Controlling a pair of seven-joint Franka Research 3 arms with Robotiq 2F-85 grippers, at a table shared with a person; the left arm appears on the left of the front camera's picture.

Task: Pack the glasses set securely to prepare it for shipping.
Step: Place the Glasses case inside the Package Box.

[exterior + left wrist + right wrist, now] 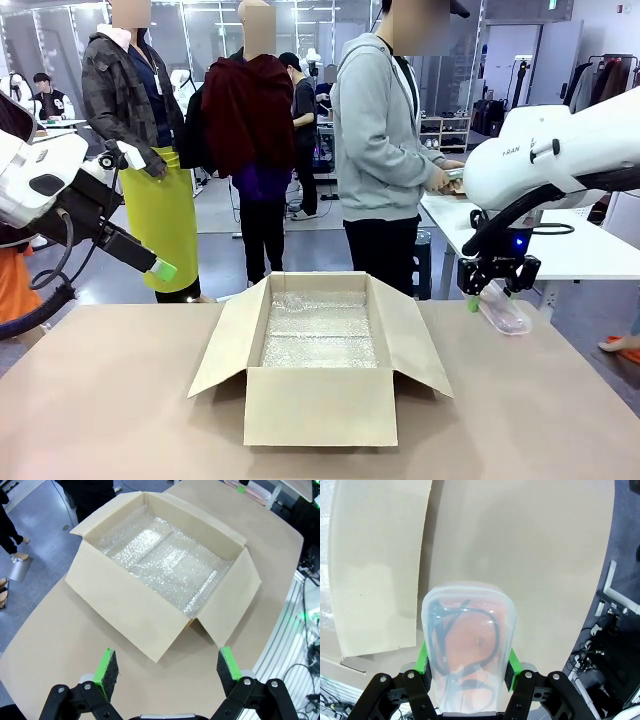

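The right pincer (497, 282) grasps the pale pink, clear-wrapped oblong case (504, 312) across its 2 long sides (likely light, stiff, slick) near the right edge of the desk (560, 390); the left pincer (167, 672) gapes.

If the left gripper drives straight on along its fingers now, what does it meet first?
Most likely the open cardboard box: the left gripper, fingers open and empty, points down at its near wall and bubble wrap lining. Whether the wall's rim or the lining comes first is unclear from depth.
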